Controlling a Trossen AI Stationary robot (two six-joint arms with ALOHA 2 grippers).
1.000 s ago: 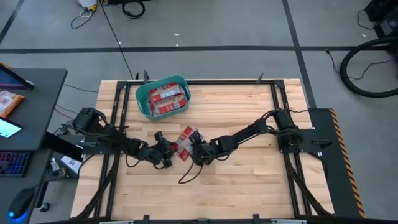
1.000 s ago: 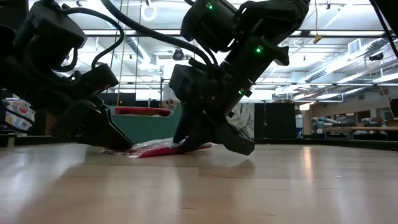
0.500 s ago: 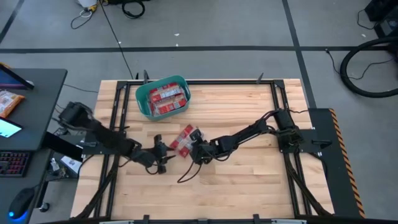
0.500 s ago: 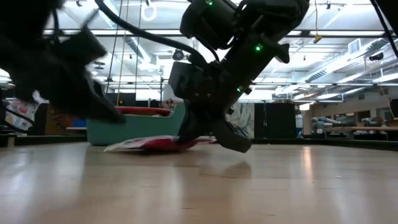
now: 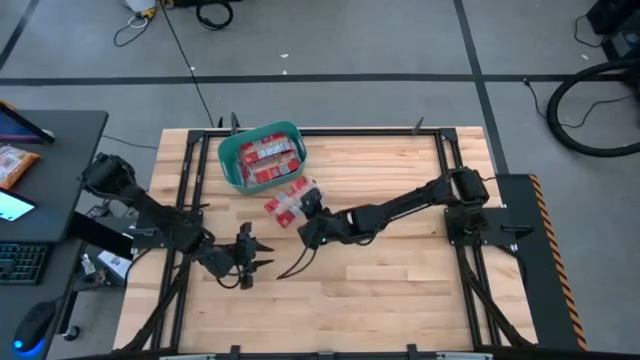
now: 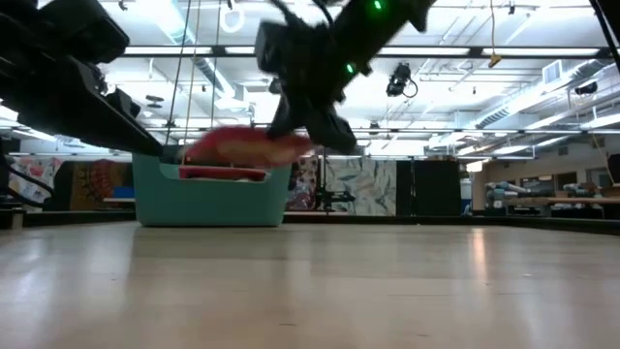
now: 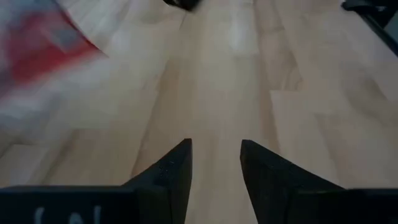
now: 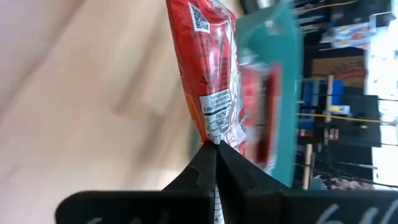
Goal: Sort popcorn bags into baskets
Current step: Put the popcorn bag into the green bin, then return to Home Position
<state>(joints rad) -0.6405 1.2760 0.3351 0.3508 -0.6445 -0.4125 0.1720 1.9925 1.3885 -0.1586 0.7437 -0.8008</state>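
One red popcorn bag [image 5: 287, 204] hangs in my shut right gripper [image 5: 304, 218], just on the near side of the teal basket [image 5: 236, 170]. The low view shows this bag [image 6: 247, 147] blurred and off the table, level with the basket's rim [image 6: 208, 174]. The basket stands at the far left of the table with several red bags [image 5: 270, 160] inside. My left gripper [image 5: 260, 262] is open over bare wood toward the near left, apart from the bag; its wrist view shows the open gripper [image 7: 214, 155] and the bag as a red blur [image 7: 37, 43]. My right gripper pinches the bag between its two fingers at one narrow end, by the white printed seam [image 8: 213, 127]. The fingers point along the bag's length. The bag [image 8: 208, 62] is lifted clear of the table and stretches away from the fingertips toward the basket [image 8: 283, 81].
Black frame rails [image 5: 440, 160] run along the table's edges. A black cable [image 5: 295, 268] hangs from my right gripper over the wood near the middle. Bare wood spans the table's near half and right side. A desk with a keyboard and screens [image 5: 20, 210] stands left of the table.
My right gripper has lifted the bag off the table and carried it up and toward the far left, close to the basket. My left gripper has drawn back from the bag toward the near left edge.
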